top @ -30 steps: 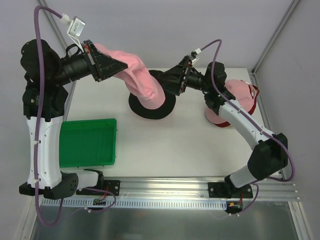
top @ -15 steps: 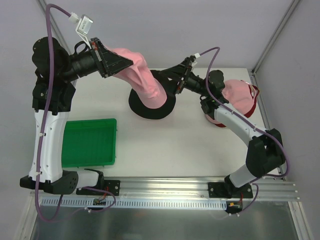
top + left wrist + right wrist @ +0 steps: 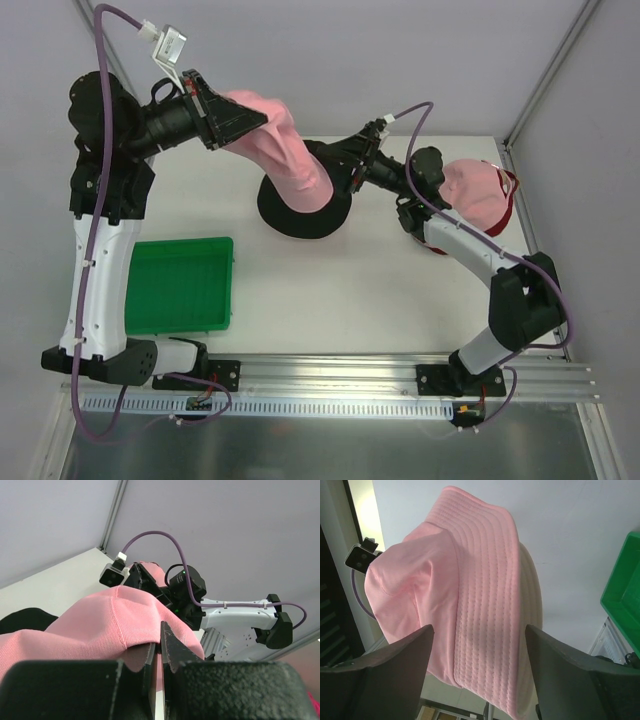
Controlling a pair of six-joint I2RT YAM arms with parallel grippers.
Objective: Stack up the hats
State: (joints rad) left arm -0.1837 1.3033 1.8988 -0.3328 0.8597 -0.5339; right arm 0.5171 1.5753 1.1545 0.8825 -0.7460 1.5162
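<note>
1. The left gripper (image 3: 159, 647): jaws pinched tight on the edge of the soft pink fabric bucket hat with a stitched brim (image 3: 290, 165).
2. The right gripper (image 3: 479, 635): fingers spread wide and holding nothing, with the pink brim just ahead.
3. The pink hat hangs stretched and creased. Its lower end is over the black brimmed fabric hat (image 3: 300, 222) on the white table (image 3: 350, 290).

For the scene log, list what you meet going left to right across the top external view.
green tray → pink bucket hat → right claw → pink cap. The black hat lies under the pink bucket hat and overlaps it, so it is left out.
</note>
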